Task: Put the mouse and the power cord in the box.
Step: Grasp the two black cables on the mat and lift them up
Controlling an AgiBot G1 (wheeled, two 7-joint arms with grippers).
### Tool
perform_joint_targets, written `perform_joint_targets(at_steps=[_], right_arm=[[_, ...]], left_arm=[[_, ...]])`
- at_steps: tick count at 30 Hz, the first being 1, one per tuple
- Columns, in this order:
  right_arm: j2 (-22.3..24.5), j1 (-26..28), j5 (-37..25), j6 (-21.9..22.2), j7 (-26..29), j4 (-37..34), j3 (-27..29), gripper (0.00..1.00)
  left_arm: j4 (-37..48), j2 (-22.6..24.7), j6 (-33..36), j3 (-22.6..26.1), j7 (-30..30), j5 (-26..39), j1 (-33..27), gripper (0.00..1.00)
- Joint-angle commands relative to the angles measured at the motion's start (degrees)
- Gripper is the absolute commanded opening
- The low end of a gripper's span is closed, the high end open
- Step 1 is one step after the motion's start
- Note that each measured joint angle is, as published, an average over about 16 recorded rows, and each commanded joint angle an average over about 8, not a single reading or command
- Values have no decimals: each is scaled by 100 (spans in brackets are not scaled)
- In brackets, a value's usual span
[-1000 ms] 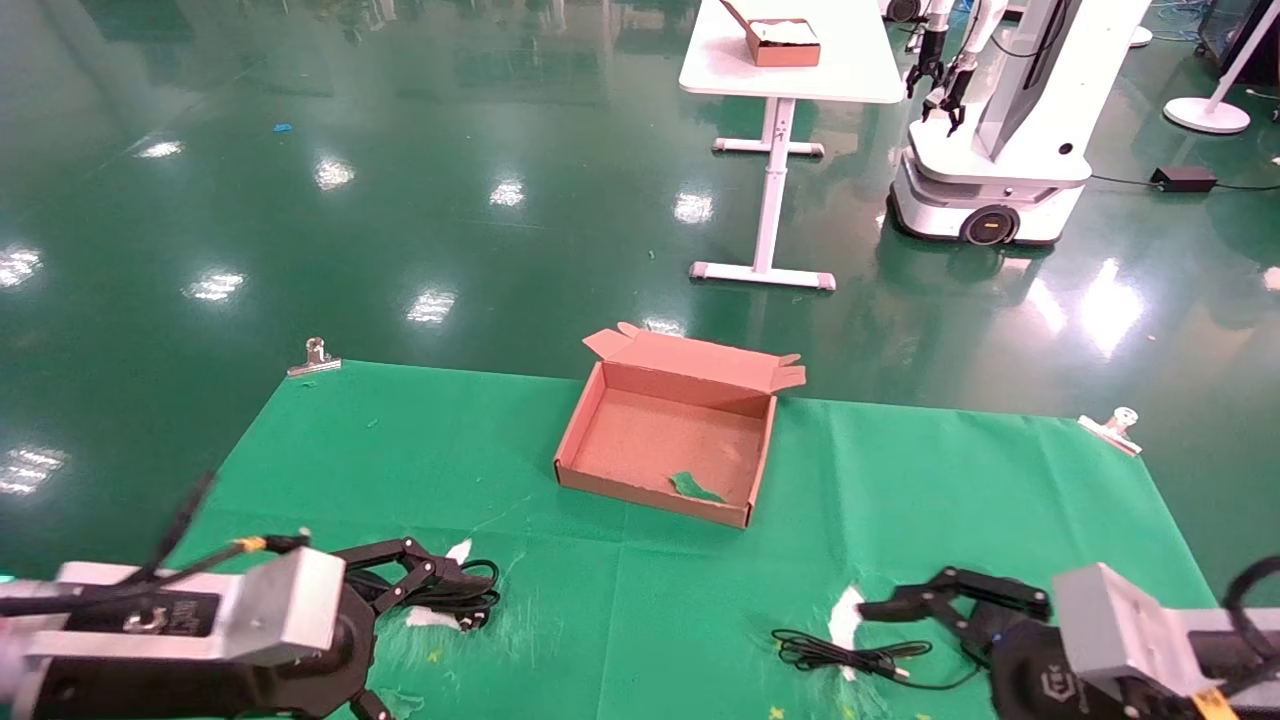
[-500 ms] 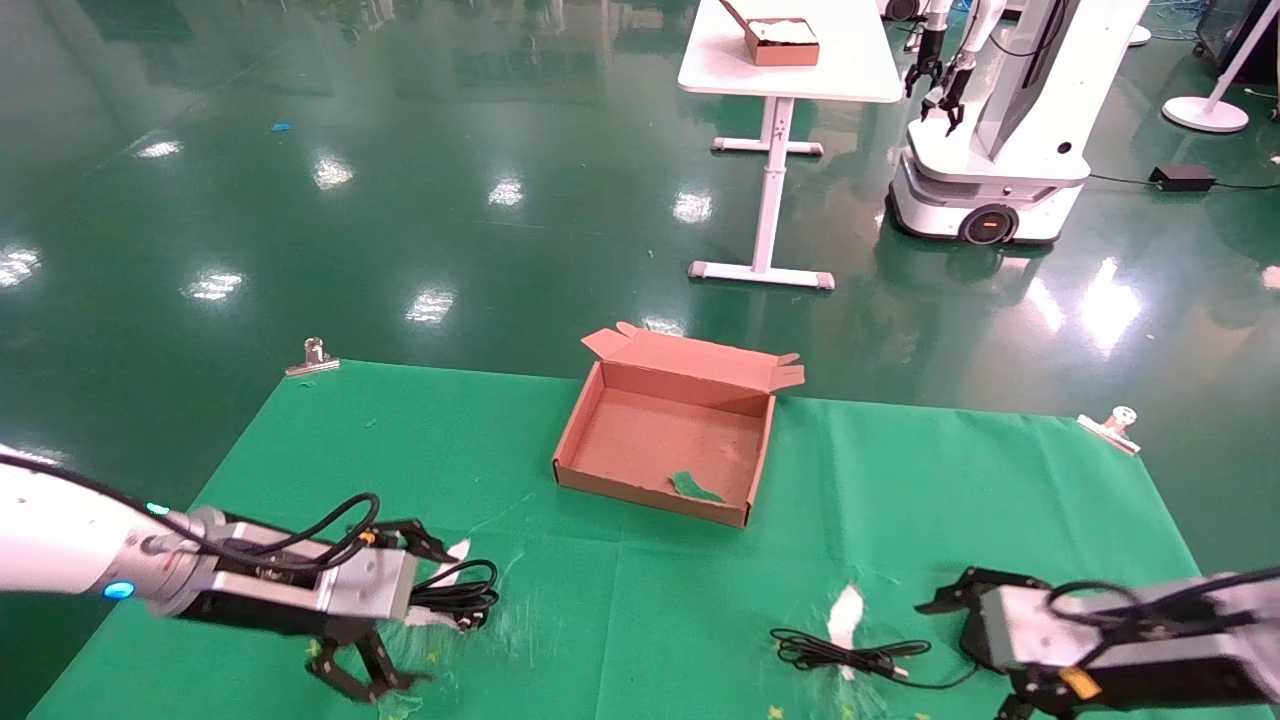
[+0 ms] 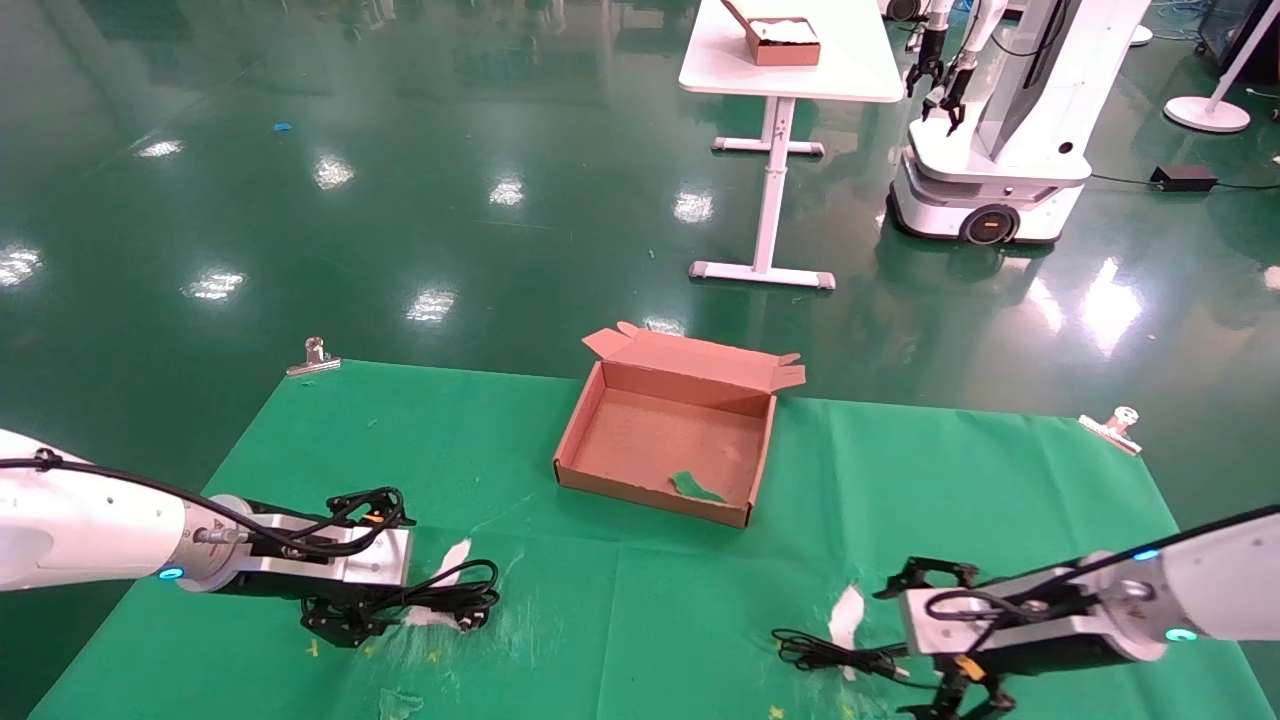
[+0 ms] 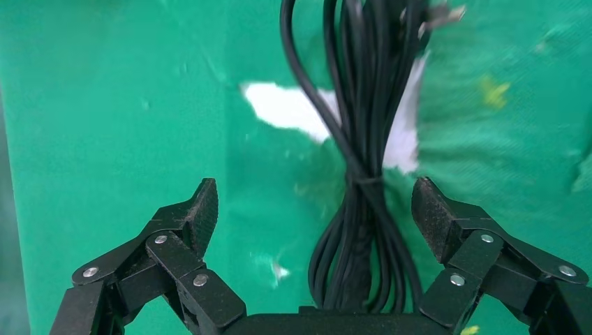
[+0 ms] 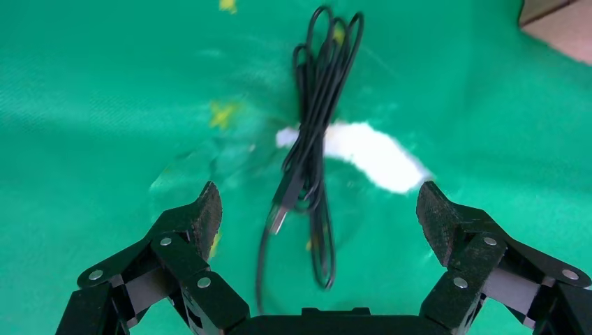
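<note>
My left end effector (image 4: 314, 209) was spread wide open, low over the near-left part of the tabletop (image 3: 640, 620), its fingers (image 4: 195, 209) straddling the power cord (image 4: 363, 174) without touching it; the bundled black loops ran between the two jaws and on toward the plug with metal prongs (image 4: 436, 15), lying across a white patch in the green cover. In the head view that cord (image 3: 455, 595) lay just right of my left end effector (image 3: 345, 625). My right end effector (image 5: 317, 216) was likewise fully open and holding nothing, hanging over the near-right part of the tabletop with a thin black cable (image 5: 314, 139) stretched out between its jaws, its small connector end nearest the palm and a second white patch beside it. From the head camera this cable (image 3: 835, 655) lay just left of my right end effector (image 3: 950, 640). I could not make out the mouse body itself in any view. The box (image 3: 600, 425) sat open at the middle of the tabletop, toward the far edge, well apart from both cords, its flap lid raised at the far side and a green scrap (image 3: 693, 487) lying inside near its front wall.
</note>
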Motion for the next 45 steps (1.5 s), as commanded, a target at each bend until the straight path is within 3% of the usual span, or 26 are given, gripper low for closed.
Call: perform_joint_targets(at_steps=[1, 3, 8, 10, 11, 45], right_arm=[[-121, 14, 15, 106, -115, -177, 13, 95], [-184, 21, 10, 155, -205, -275, 10, 75], [-275, 47, -33, 221, -354, -436, -17, 13], [-296, 57, -49, 238, -379, -478, -26, 0], [-303, 61, -55, 244, -385, -492, -29, 0], [-261, 42, -27, 211, -355, -412, -15, 0]], left_arm=[[156, 54, -143, 6, 76, 18, -9, 100], [240, 76, -185, 3, 147, 16, -26, 89], [373, 108, -225, 8, 291, 30, -64, 27], [404, 117, -229, 11, 326, 38, -76, 4], [416, 121, -234, 12, 334, 41, -81, 0], [351, 98, -201, 1, 293, 18, -59, 0]])
